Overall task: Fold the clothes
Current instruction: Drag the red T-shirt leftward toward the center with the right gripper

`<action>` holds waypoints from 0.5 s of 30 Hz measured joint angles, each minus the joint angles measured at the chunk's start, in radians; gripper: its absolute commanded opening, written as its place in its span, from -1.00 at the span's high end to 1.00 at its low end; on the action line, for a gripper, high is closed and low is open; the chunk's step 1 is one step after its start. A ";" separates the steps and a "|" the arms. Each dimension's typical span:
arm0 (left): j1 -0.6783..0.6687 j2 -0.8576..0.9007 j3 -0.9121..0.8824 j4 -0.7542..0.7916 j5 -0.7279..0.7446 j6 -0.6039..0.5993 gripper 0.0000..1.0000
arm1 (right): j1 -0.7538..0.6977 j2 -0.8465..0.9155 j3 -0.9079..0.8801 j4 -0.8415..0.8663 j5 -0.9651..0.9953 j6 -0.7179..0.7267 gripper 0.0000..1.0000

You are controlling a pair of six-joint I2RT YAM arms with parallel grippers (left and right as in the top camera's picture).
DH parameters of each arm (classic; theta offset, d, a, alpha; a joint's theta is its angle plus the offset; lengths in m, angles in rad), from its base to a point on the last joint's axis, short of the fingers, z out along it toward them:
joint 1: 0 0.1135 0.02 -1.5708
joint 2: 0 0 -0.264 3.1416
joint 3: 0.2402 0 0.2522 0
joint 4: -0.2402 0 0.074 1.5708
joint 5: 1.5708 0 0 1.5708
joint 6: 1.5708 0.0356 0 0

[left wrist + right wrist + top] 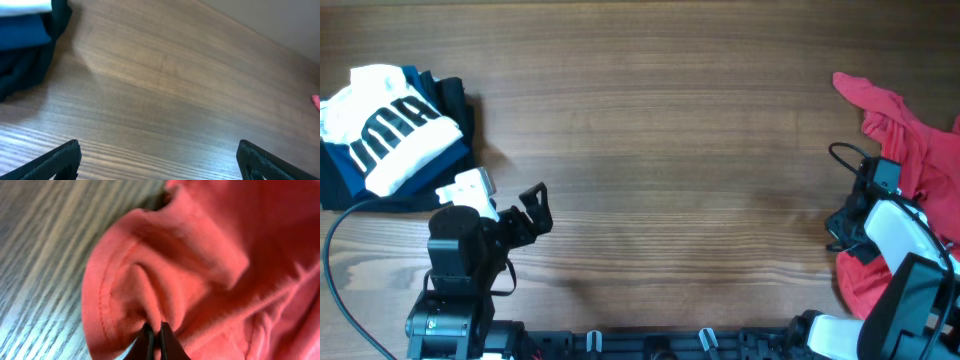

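Closest of all, the right end effector (pixel 154 335) has its two dark fingertips pressed together on a thin raised wrinkle of the red cotton T-shirt (pixel 200 255), just inside a stitched hem. That bite looks small to me. With so little cloth between the tips, a quick lift could pull the fold straight out, and I cannot tell whether one layer or several are caught. If several are, the shirt will come up bunched rather than opening out.

Behind the pinch the shirt lies in a crumpled heap at the right edge of the brown wood-grain worktop (pixel 670 150), partly hidden under the right arm. No lettering shows. A black cable loops just beside the cloth, and I would worry about fabric snagging there, or about the heap sliding off the edge if the pull goes outward instead of toward the middle.

Left of the bare centre, well apart from the shirt, the left end effector (pixel 160 162) hangs with its fingers spread wide over the wood, holding nothing. Until it takes a second corner, the shirt hangs from one point only and may twist.

Farthest off, at the left edge, sits the white garment with black block letters (pixel 390 130) on navy and black folded clothes, near the left arm, where a careless swing could knock it.
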 measured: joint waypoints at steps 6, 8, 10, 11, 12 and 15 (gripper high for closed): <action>0.000 0.000 0.000 0.032 0.000 0.000 -0.99 | 0.025 0.013 0.053 0.015 -0.352 -0.180 0.91; 0.000 0.000 0.000 0.034 0.000 0.000 -1.00 | 0.081 0.023 0.059 0.004 -0.467 -0.224 0.91; 0.000 0.000 0.000 0.034 0.000 0.000 -1.00 | 0.176 0.032 0.060 0.005 -0.572 -0.262 0.91; 0.000 0.000 0.000 0.034 0.000 0.000 -1.00 | 0.230 0.035 0.061 0.013 -0.616 -0.279 0.92; 0.000 0.000 0.000 0.034 0.000 0.000 -0.99 | 0.286 0.037 0.061 0.032 -0.654 -0.292 0.91; 0.000 0.000 0.000 0.037 0.000 0.000 -1.00 | 0.443 0.040 0.067 0.124 -0.737 -0.309 0.91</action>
